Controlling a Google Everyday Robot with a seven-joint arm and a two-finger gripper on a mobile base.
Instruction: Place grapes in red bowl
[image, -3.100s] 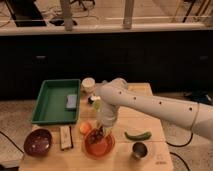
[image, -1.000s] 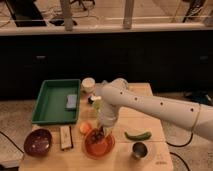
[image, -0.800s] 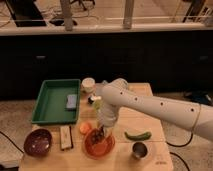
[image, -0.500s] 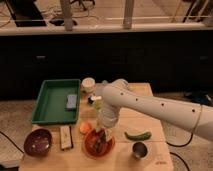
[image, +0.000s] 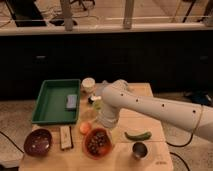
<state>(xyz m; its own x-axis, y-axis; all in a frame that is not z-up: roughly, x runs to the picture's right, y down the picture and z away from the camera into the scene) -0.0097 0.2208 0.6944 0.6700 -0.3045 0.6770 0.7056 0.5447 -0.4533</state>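
Observation:
The red bowl (image: 98, 145) stands near the front edge of the wooden table (image: 155, 150), left of the middle. The dark grapes (image: 98, 141) lie inside it and show in full. My gripper (image: 107, 123) is at the end of the white arm, just above and behind the bowl's far rim, a little to the right. It hangs close over the bowl and does not cover the grapes.
A green tray (image: 51, 105) with a grey-blue block (image: 71, 101) sits at the back left. A maroon bowl (image: 38, 142), a wrapped bar (image: 65, 137) and a small orange fruit (image: 85, 128) lie left of the red bowl. A green pepper (image: 137, 135) and a steel cup (image: 139, 149) lie to its right. A white cup (image: 88, 84) stands at the back.
The gripper was low over the red bowl and held the grapes. It has opened, and the grapes now show lying in the bowl.

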